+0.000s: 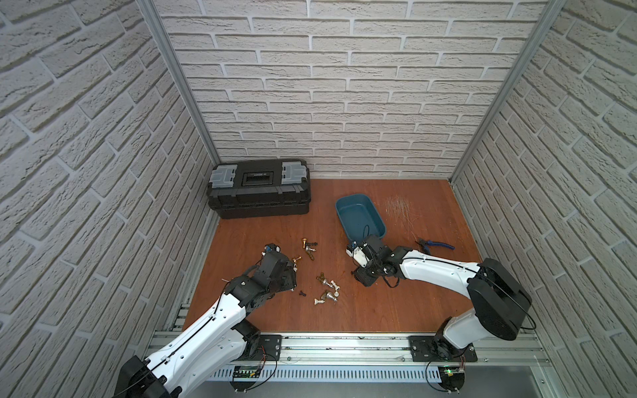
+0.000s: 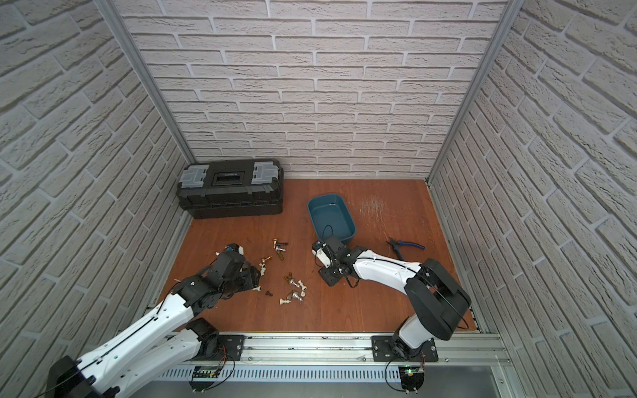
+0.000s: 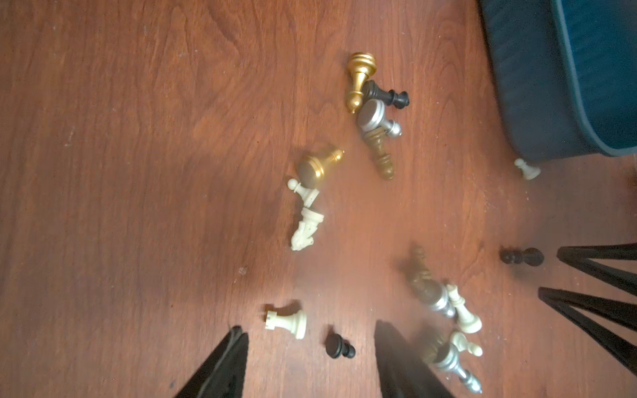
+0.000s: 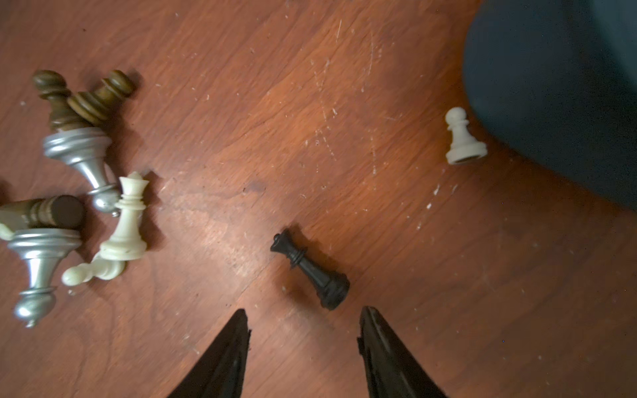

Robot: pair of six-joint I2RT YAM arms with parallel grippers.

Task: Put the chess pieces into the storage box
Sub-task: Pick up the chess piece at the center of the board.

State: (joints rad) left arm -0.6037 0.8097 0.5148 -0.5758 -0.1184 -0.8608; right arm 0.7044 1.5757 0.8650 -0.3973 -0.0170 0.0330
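Several chess pieces lie tipped over on the wooden floor, in one cluster (image 1: 327,287) and a smaller group (image 1: 308,248). The teal storage box (image 1: 360,215) stands behind them, nothing visible inside. My left gripper (image 3: 310,330) is open low over the floor. A white rook (image 3: 286,321) and a black pawn (image 3: 339,345) lie between its fingers, touching neither. My right gripper (image 4: 305,312) is open too. A black queen (image 4: 312,272) lies just beyond its fingertips. A white pawn (image 4: 462,138) lies on its side beside the box wall (image 4: 551,86).
A black toolbox (image 1: 258,187) with grey latches sits at the back left against the wall. Blue-handled pliers (image 1: 436,245) lie behind the right arm. Brick walls close in three sides, and a metal rail runs along the front edge.
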